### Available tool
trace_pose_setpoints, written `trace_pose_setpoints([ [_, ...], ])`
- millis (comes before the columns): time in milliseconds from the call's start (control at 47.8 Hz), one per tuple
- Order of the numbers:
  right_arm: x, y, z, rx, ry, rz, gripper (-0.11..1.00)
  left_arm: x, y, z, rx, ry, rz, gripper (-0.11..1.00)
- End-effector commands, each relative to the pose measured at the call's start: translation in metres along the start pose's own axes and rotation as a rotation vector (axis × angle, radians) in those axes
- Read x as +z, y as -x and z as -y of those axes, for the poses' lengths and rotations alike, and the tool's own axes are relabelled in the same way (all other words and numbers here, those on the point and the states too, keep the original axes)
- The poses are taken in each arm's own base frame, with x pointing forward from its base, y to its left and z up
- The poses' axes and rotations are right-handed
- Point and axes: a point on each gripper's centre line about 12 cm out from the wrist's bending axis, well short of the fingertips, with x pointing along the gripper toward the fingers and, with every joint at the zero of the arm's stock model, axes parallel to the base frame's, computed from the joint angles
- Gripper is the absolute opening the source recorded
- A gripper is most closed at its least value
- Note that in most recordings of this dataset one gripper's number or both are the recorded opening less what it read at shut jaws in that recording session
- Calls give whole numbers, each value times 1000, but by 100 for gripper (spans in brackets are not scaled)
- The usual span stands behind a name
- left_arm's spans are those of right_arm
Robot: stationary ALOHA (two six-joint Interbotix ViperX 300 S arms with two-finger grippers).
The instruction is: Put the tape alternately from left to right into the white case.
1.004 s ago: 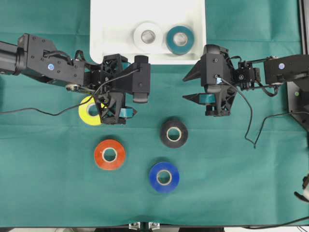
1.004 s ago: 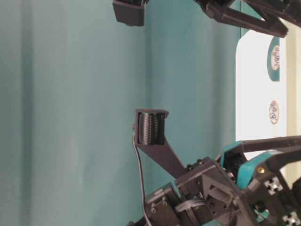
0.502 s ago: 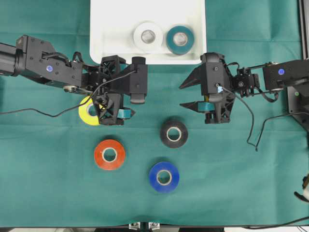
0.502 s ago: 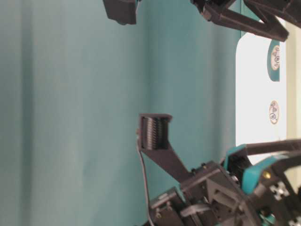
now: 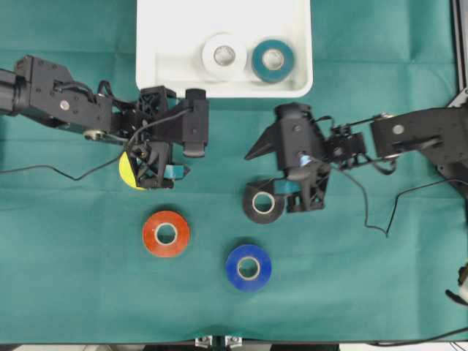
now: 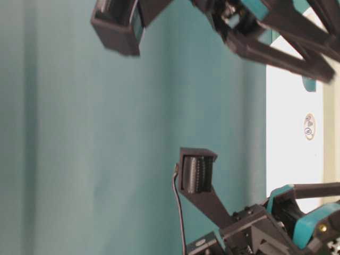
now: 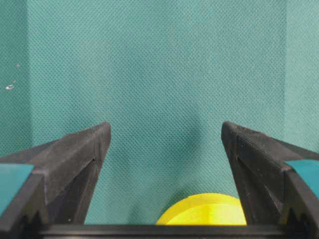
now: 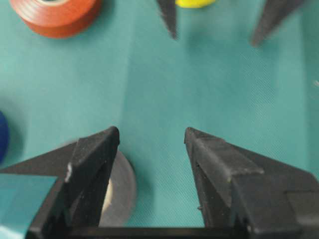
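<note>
The white case (image 5: 157,44) at the back holds a white tape (image 5: 224,55) and a teal tape (image 5: 273,60). My left gripper (image 5: 155,139) points down, open, over the yellow tape (image 5: 127,171). That roll shows low between the fingers, close to the right one (image 7: 204,213); nothing is gripped by the left gripper (image 7: 166,130). My right gripper (image 5: 256,172) is open above the black tape (image 5: 262,206). Its left finger (image 8: 94,164) overlaps the black roll (image 8: 122,191), and the right gripper (image 8: 152,137) holds nothing. Orange-red tape (image 5: 166,233) and blue tape (image 5: 248,268) lie in front.
The green cloth (image 5: 351,278) covers the table. Loose cables trail from both arms, one (image 5: 376,219) on the right. In the right wrist view the orange-red roll (image 8: 57,15) is at upper left and the left gripper's fingers (image 8: 169,17) hang at the top.
The right gripper has swung left and toward the front, from beside the case to over the black tape. The left gripper has shifted slightly left over the yellow tape. Both stayed open.
</note>
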Motion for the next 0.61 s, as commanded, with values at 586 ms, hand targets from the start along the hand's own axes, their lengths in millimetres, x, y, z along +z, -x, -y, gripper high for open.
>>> trace_pose_setpoints([
  [586,53,-65,-31,39,-37,34,66,-7,14,-14,25,28,112,81],
])
